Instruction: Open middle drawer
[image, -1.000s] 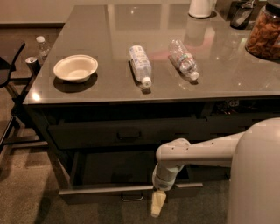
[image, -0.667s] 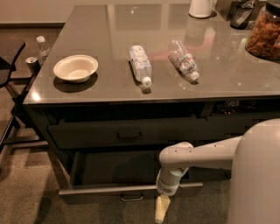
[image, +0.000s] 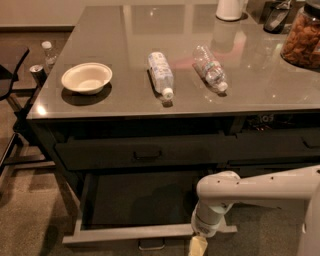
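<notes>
The middle drawer (image: 135, 233) is pulled out toward me below the counter. It shows a pale metal rim and sides, a dark inside, and a small handle (image: 150, 245) at the centre of its front. My gripper (image: 197, 246) hangs from the white arm (image: 260, 187) and points down. It is at the drawer's front rim, to the right of the handle, at the bottom edge of the view. Above it, a slimmer dark drawer (image: 100, 155) with a rectangular handle (image: 146, 154) is closed.
On the glossy grey counter (image: 265, 95) lie a cream bowl (image: 86, 78) and two plastic bottles (image: 160, 74) (image: 210, 68). A snack jar (image: 301, 35) stands at the far right and a white container (image: 230, 8) at the back. A dark chair (image: 10, 70) stands at the left on the carpet.
The middle drawer has slid further out toward me. My gripper and arm have moved toward the bottom of the view with its front rim.
</notes>
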